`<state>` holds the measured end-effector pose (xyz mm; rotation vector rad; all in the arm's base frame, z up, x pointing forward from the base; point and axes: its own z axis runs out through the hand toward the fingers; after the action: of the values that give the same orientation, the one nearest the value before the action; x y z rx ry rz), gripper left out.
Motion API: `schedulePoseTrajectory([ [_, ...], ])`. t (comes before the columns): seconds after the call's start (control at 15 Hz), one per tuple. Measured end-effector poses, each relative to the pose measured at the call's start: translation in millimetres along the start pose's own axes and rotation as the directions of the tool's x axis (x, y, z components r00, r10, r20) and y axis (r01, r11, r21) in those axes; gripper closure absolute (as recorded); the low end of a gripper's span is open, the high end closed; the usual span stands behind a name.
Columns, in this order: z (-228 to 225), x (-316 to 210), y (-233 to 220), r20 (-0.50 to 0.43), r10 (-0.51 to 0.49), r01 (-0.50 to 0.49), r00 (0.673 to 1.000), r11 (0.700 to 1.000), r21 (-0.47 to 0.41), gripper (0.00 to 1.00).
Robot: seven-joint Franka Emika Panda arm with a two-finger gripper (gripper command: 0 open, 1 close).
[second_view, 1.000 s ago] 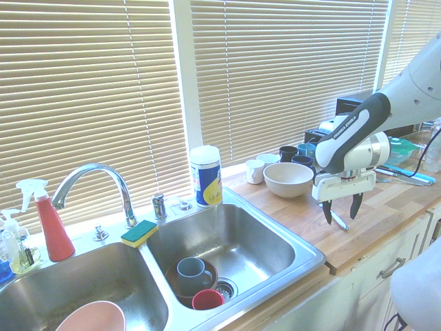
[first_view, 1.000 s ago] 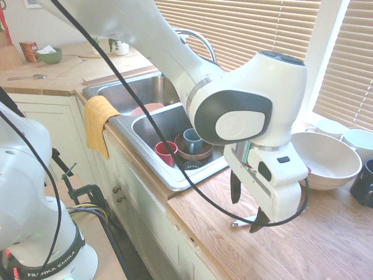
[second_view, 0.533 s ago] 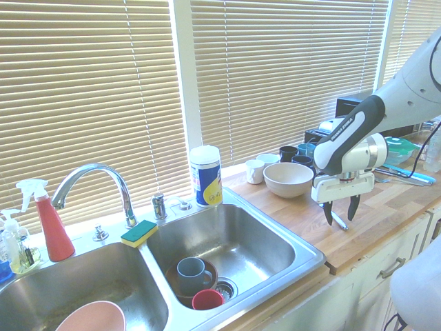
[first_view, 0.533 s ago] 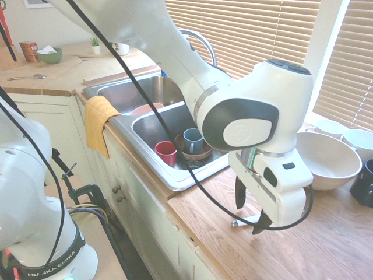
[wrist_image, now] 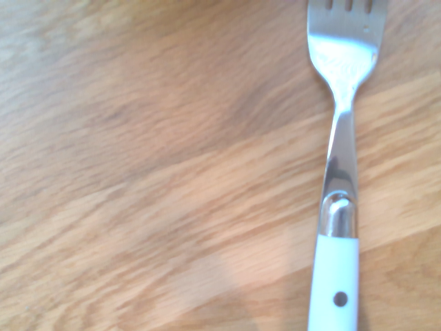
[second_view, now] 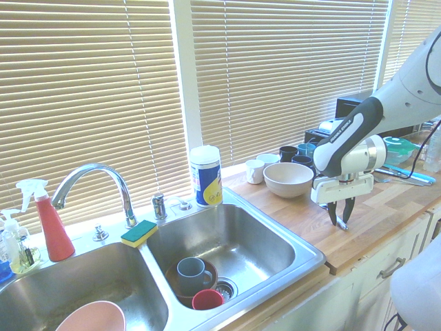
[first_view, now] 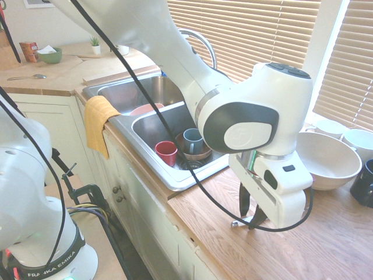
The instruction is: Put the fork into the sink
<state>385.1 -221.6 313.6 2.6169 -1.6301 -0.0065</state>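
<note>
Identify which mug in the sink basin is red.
The red mug is the one nearer the basin's front edge; its neighbour, the blue-grey mug, sits in a brown bowl.

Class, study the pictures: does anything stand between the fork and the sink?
Nothing tall visibly stands between the fork and the sink; only bare countertop and the sink's rim separate them.

Wood ctr [first_view: 315, 248] w/ fork [wrist_image: 335, 283], beige bowl [second_view: 288, 181], white mugs [second_view: 255, 171] & dark mugs [second_view: 288, 154] on top.

Fork [wrist_image: 337, 207], white-handled, seemingly flat on wood; steel two-basin sink [second_view: 241, 238]
</note>
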Motion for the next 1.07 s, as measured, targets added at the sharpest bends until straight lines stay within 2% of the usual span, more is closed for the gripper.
schedulePoseTrajectory([
  [0.6,-8.3,5.2,5.2,0.011,0.017,-0.017,1.0,0.999,0.029,1.0],
  [0.87,-73.3,-8.4,1.7,-0.008,-0.012,0.013,1.0,0.995,0.102,1.0],
  [1.07,-119.2,-59.6,-39.8,-0.054,-0.129,0.135,0.99,0.98,0.144,1.0],
])
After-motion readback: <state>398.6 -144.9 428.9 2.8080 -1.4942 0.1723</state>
